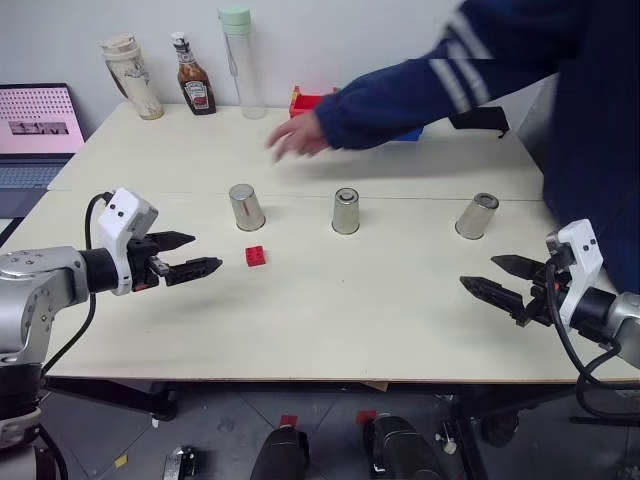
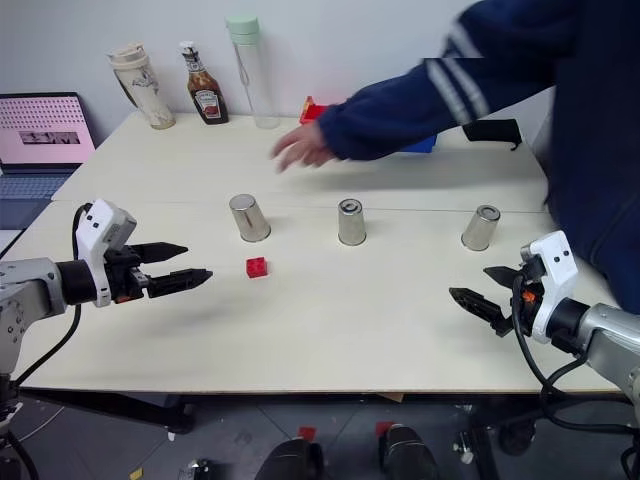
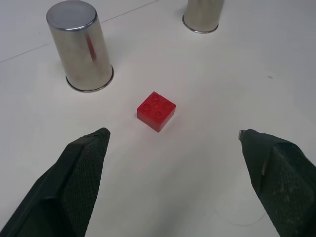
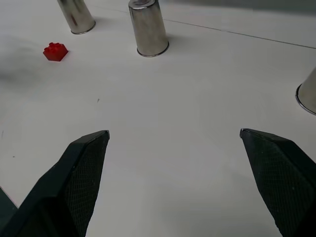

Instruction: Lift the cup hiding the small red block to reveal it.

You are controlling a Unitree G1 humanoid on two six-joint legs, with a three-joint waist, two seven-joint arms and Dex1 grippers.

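Head views: three inverted steel cups stand in a row across the table (image 1: 400, 330): the left cup (image 1: 246, 207), the middle cup (image 1: 346, 211) and the right cup (image 1: 477, 216). The small red block (image 1: 255, 256) lies uncovered just near of the left cup, apart from it. A person's hand (image 1: 297, 136) reaches over the far side. The left gripper (image 1: 190, 256) and the right gripper (image 1: 492, 281) hover with fingers apart, holding nothing.

Left wrist view: the block lies beyond the spread fingers (image 3: 74, 173), near the left cup.

Right wrist view: the fingers (image 4: 74, 173) stand wide apart over bare table; the middle cup is ahead.
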